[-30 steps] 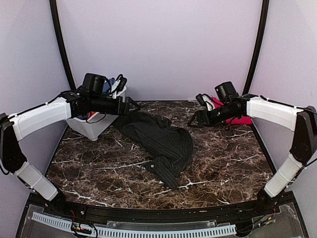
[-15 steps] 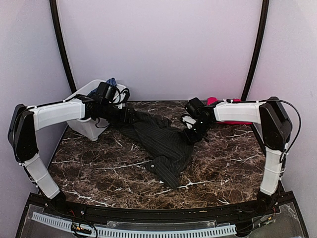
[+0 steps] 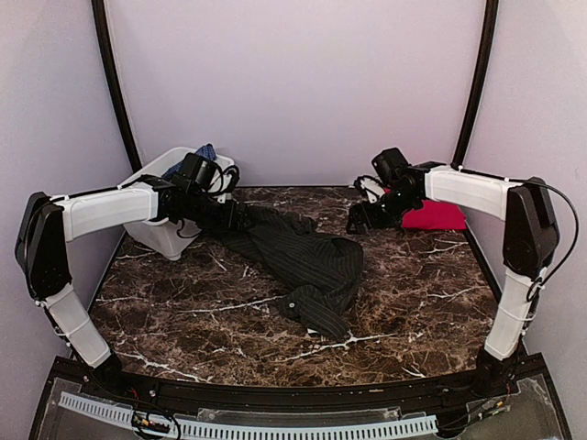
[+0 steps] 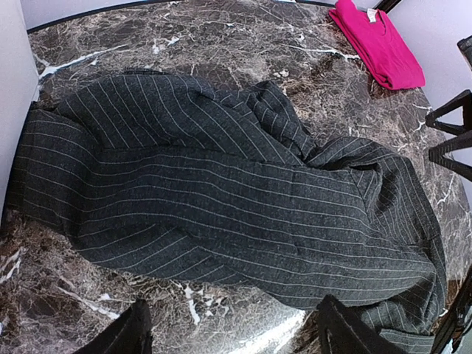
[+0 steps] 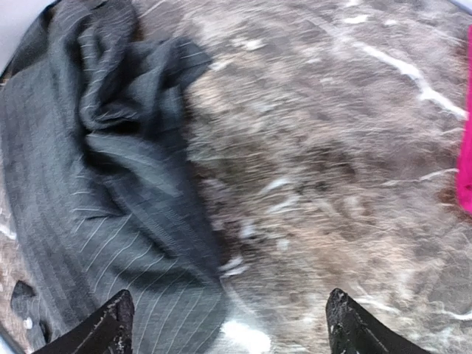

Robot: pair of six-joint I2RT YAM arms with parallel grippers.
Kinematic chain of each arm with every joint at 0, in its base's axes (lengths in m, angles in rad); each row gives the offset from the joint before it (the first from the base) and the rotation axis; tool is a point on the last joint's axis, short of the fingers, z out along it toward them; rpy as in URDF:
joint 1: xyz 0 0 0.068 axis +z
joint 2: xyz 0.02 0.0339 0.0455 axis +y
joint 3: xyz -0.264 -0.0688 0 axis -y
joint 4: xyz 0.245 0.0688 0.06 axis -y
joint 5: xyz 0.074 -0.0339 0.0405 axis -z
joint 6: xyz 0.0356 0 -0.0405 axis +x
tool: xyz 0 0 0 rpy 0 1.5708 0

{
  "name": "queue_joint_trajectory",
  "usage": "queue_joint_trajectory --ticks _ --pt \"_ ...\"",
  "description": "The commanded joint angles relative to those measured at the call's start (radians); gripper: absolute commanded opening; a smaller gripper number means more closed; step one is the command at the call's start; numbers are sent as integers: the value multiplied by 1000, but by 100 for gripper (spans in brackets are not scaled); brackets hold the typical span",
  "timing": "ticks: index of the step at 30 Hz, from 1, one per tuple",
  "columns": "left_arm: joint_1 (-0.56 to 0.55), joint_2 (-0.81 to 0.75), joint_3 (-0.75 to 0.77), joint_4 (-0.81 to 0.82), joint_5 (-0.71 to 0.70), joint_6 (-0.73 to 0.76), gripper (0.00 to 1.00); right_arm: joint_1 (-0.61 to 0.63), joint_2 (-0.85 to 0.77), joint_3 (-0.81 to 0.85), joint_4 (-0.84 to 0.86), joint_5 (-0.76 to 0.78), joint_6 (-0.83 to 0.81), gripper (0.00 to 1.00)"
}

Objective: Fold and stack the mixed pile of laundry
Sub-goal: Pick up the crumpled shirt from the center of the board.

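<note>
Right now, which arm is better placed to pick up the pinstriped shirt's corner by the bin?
Left. The left fingers sit open at the corner of the pinstriped shirt beside the white bin, cloth filling that wrist view. The right fingers hang open over bare marble between shirt and red cloth.

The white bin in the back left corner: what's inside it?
A bit of blue cloth pokes above the rim of the white bin. Anything deeper is hidden by its walls and the left arm.
</note>
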Motion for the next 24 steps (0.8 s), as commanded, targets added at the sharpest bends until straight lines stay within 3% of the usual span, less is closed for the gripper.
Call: queue_joint_trajectory --ticks 1,5,9,12,15,20,22,23,24 --pt "6 -21 22 -25 -23 21 77 17 33 -33 18 -155 -5 88" --pt "6 4 32 -38 -31 28 80 19 104 -28 18 -176 2 79" --pt "6 46 52 -60 -37 39 85 15 162 -6 14 -170 -8 37" --pt "6 88 67 -62 -36 58 89 0 174 29 -1 -150 -17 0" --pt "6 135 104 -57 -39 84 95 -29 154 86 -19 -114 -20 0" --pt "6 259 193 -37 -53 135 95 -73 111 246 -17 -65 -13 0" --pt "6 304 246 -33 -33 152 91 -79 118 354 -32 -53 -16 0" --pt "5 316 282 -34 -24 158 83 -81 125 441 -52 -43 -19 0" --pt "4 330 300 -45 -16 165 69 -81 134 509 -72 -34 -24 0"
